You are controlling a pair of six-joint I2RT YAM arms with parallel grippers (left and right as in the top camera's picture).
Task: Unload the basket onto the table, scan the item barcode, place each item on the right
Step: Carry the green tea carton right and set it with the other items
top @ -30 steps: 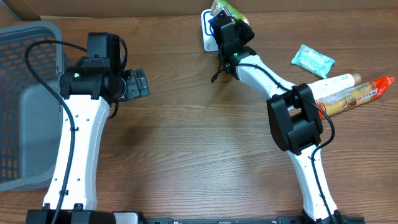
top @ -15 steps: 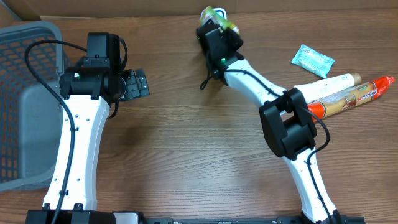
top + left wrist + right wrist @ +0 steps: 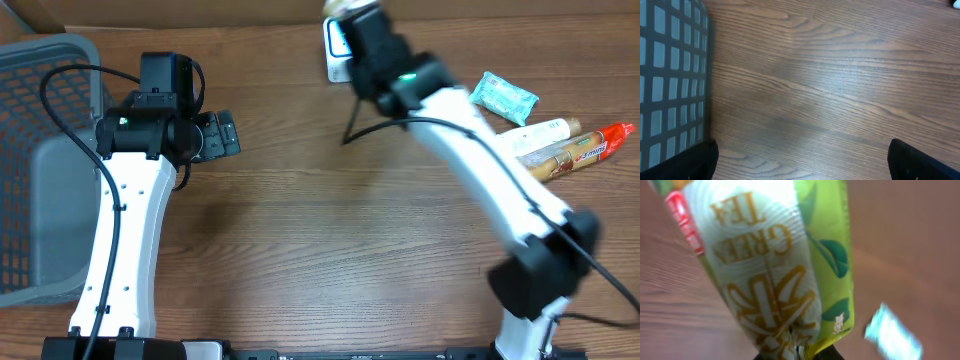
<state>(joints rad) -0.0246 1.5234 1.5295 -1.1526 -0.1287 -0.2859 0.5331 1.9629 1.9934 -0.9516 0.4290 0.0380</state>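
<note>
Wooden counter, seen from overhead. Grey mesh basket at the far left edge.

Left arm: reaches up beside the basket. Left gripper points right, jaws wide apart, nothing between them. The left wrist view shows only bare wood and the basket wall.

Right arm: stretched diagonally to the top centre of the counter. Right gripper is clamped on a green tea packet. The packet fills the right wrist view, print upside down, blurred. Overhead, only a sliver of it shows at the top edge, above a white and blue scanner that the arm partly covers.

Right side, lying loose and close together: orange-red tube, cream tube touching it, teal packet just above them.
</note>
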